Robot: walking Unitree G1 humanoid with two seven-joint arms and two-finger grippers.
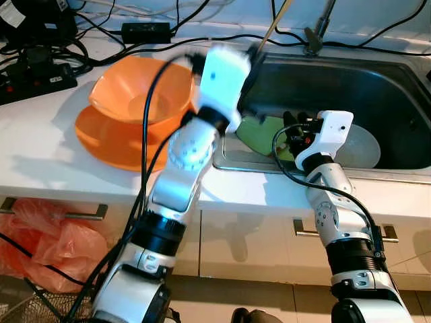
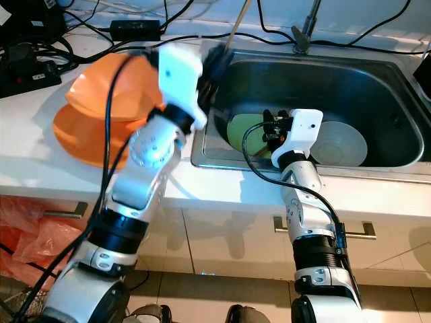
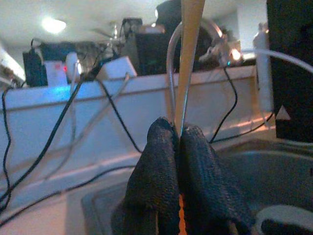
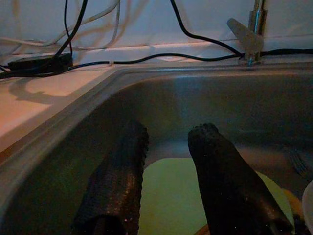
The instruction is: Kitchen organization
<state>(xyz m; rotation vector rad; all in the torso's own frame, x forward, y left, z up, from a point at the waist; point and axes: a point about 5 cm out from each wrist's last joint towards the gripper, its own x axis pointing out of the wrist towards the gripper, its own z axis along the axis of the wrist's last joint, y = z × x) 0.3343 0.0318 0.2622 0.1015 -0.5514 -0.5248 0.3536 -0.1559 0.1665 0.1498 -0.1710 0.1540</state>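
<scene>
Over the sink: I am working both arms at the steel sink (image 1: 404, 101), which is set into the white tabletop (image 1: 40, 168).
Left claw: I am holding the left claw (image 1: 252, 57) at the sink's far-left corner, its fingers (image 3: 161, 161) pressed shut on a thin wooden stick (image 3: 188, 58) that is pointing up toward the back wall.
Right claw: I am keeping the right claw (image 4: 168, 186) low inside the basin, fingers parted with a clear gap and gripping nothing, hovering just above the green plate (image 4: 166, 196).
Sink contents: I am seeing the green plate lying flat on the sink floor, with a pale grey plate (image 2: 340, 145) just beside it on the right.
Tabletop: I am noting an orange bowl (image 1: 141, 94) sitting in a wider orange dish (image 1: 101, 145) left of the sink, with cables and a power strip (image 1: 37, 77) behind.
Risk, stick: I am judging the pinch narrow, so the stick could pivot or slip out if I swing the arm fast.
Risk, bowl: I am watching the left forearm, which is close to the orange bowl and could nudge it.
Risk, plate: I am expecting the flat plate to be hard to get an edge under; the fingers may skid.
</scene>
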